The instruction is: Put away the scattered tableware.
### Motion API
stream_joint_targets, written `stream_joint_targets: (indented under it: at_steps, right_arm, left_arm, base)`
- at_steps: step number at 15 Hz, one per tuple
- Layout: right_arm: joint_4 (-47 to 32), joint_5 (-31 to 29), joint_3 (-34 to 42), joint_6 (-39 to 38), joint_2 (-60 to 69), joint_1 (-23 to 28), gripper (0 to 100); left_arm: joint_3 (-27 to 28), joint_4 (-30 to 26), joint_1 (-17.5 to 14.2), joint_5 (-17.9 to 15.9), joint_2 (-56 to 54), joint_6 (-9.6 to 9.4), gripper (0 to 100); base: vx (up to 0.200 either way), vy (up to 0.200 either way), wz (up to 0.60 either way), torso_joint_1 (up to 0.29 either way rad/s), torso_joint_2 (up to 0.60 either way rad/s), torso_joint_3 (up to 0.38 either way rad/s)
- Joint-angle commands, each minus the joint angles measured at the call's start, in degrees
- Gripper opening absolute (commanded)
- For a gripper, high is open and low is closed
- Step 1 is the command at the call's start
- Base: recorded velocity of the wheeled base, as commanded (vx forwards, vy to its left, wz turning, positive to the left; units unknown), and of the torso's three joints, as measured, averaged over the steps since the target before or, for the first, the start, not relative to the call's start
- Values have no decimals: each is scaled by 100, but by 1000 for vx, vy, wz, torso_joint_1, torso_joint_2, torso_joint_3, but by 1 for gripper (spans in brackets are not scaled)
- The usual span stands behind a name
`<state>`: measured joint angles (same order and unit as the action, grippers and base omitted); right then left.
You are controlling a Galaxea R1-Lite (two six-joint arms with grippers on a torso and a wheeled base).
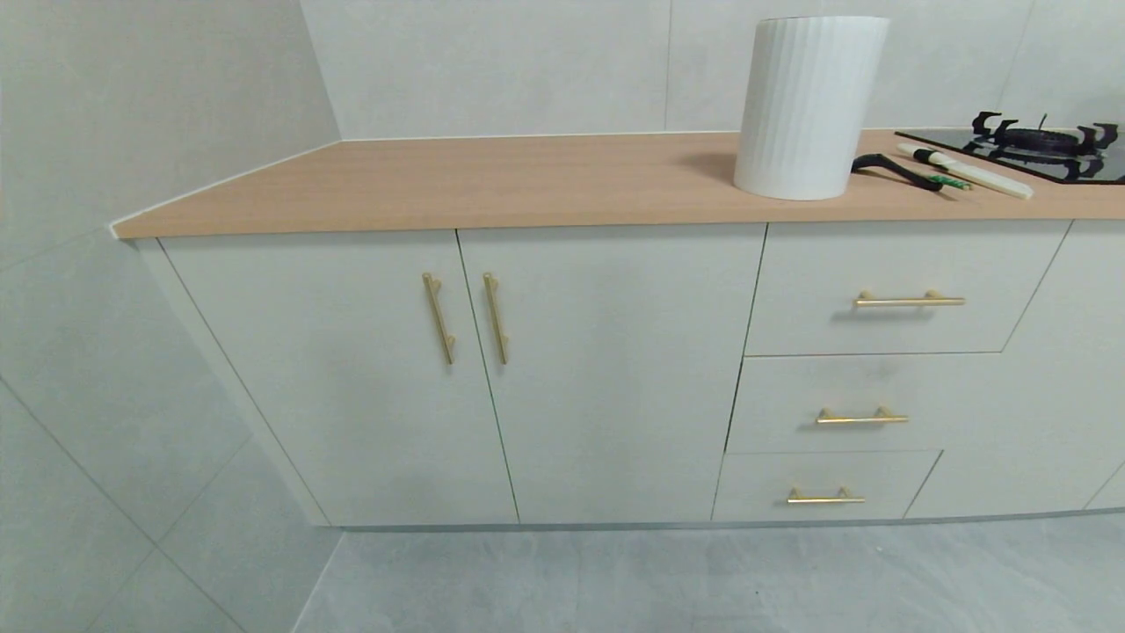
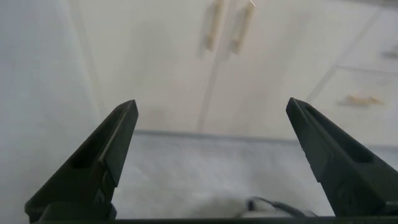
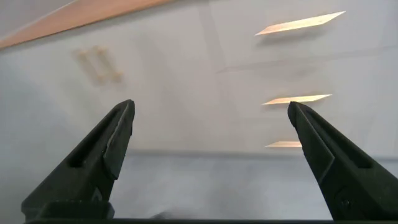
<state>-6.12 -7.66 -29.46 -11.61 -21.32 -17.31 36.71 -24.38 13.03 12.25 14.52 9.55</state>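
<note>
On the wooden countertop [image 1: 492,180] at the right stands a tall white ribbed holder [image 1: 807,105]. Beside it lie a black-handled utensil [image 1: 896,170], a white utensil [image 1: 967,171] and a small green-tipped one [image 1: 949,182]. My left gripper [image 2: 211,112] is open with nothing between its fingers, low before the cabinet doors [image 2: 227,56] and the floor. My right gripper [image 3: 211,112] is open and empty too, facing the drawer fronts [image 3: 292,62].
Below the counter are two cabinet doors with gold handles [image 1: 466,316] and three drawers [image 1: 905,301] with gold pulls. A black stove burner [image 1: 1041,141] sits at the far right. A tiled wall [image 1: 132,220] closes the left side. Grey floor [image 1: 703,580] spreads in front.
</note>
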Motion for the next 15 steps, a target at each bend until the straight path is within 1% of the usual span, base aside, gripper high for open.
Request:
stream_joint_targets:
  at_steps: [1,2,4,5,6,7,8,9,10,11,12,13,14,15]
  right_arm:
    - [-452,1,28,537,1218,755,100]
    - [-636,18,64,712,1499,949,100]
    - [-698,-131,275,844,1570,1098,100]
    - [-698,-368,415,853,1622,1344,100]
    - [-733,-342,477,871,1763,1538,100]
    - [-715,-263,732,1108,2018,1784,100]
    - [-698,-377,916,1196,2062,1775,100]
    - [-645,-526,1092,1178,2071,1775,100]
    - [-416,-535,1320,1178,2106,1766,100]
    - [-416,-535,1320,1178,2106,1766,100]
    - [550,-518,2094,1222,2132,1757,100]
    - [1412,-482,2700,1415,2132,1757,100]
    - [1684,-254,2946,1662,2132,1749,100]
    - [1561,-8,2938,1635,2132,1749,100]
  left_arm:
    - [-93,-181,-354,181,-889,-111,100]
    - [-93,-172,-380,533,-889,-128,100]
    - [-111,-172,-556,541,-889,-251,100]
    - [-111,-163,-873,559,-916,-322,100]
    - [-120,-181,-1092,524,-1021,-330,100]
    - [-322,-190,-1268,339,-1417,-559,100]
    - [-594,-163,-1312,383,-1452,-779,100]
    - [-788,-93,-1312,489,-1452,-770,100]
    - [-1034,39,-1312,480,-1452,-788,100]
    - [-1034,39,-1312,480,-1452,-788,100]
    - [-1799,663,-1312,462,-1452,-963,100]
    - [-2458,1436,-1312,392,-1452,-1122,100]
    - [-3143,2333,-1312,190,-1452,-1289,100]
    - [-3530,2851,-1312,-39,-1452,-1412,100]
  base:
    - [0,0,0,0,0,0]
    - [0,0,0,0,0,0]
    - [0,0,0,0,0,0]
    - [0,0,0,0,0,0]
    - [0,0,0,0,0,0]
    - [0,0,0,0,0,0]
    - [0,0,0,0,0,0]
    - [0,0,0,0,0,0]
    - [0,0,0,0,0,0]
    - [0,0,0,0,0,0]
    - [0,0,0,0,0,0]
    - [0,0,0,0,0,0]
    - [0,0,0,0,0,0]
    - [0,0,0,0,0,0]
